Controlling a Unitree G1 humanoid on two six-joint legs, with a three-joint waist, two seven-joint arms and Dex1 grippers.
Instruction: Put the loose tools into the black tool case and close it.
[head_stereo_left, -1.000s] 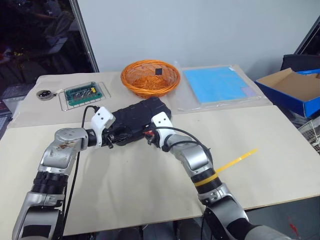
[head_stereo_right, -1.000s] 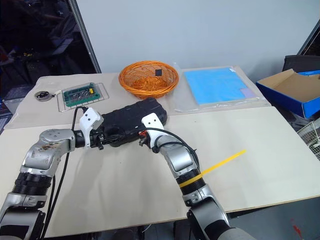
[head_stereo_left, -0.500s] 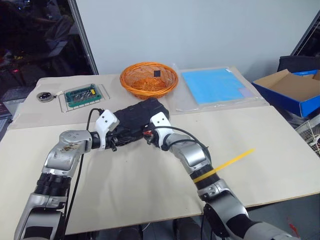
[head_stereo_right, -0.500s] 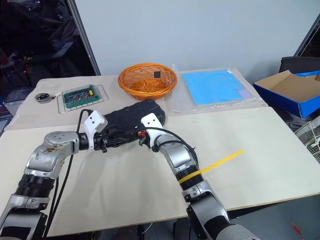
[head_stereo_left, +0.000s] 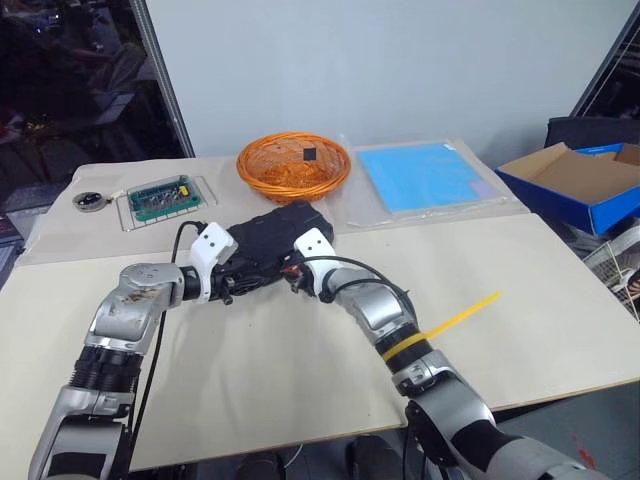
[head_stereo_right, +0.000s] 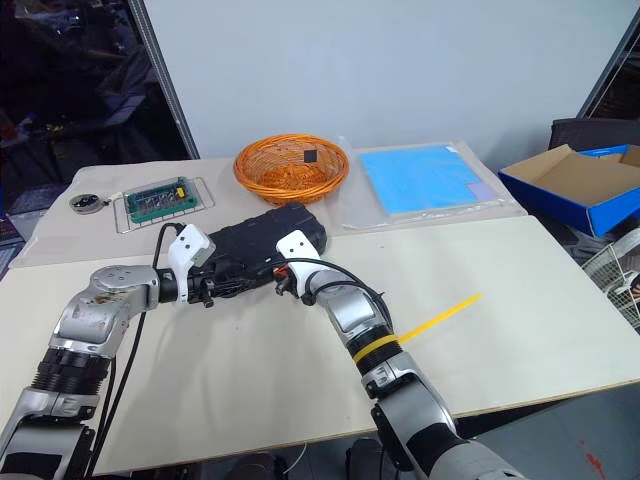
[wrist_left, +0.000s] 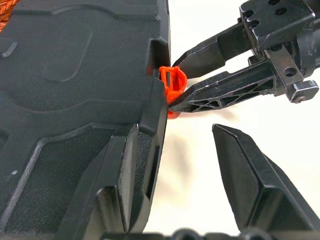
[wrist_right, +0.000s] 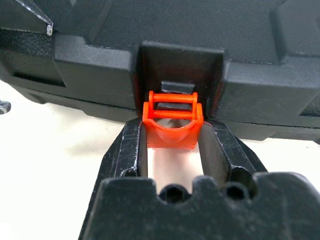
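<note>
The black tool case (head_stereo_left: 270, 232) lies closed on the table, its small orange latch (wrist_right: 172, 125) facing me. My right gripper (head_stereo_left: 293, 276) is at the front edge, its two fingers (wrist_right: 132, 145) pressed against both sides of the latch. My left gripper (head_stereo_left: 232, 286) is at the case's near left corner. It is open, with one finger (wrist_left: 117, 185) lying on the textured lid and the other (wrist_left: 250, 175) over bare table. The right gripper's fingers (wrist_left: 225, 92) also show at the latch (wrist_left: 172, 82) in the left wrist view. The loose tools are out of view.
Behind the case stand an orange wicker basket (head_stereo_left: 293, 165), a green circuit board in a clear tray (head_stereo_left: 160, 192) and a round tape measure (head_stereo_left: 88, 201). A blue sheet (head_stereo_left: 425, 178) and a blue cardboard box (head_stereo_left: 580, 185) lie at the right. A yellow strip (head_stereo_left: 460, 315) is wrapped round my right arm.
The camera has shifted a little. Both grippers keep their places at the case, and the right arm's elbow has bent slightly more.
</note>
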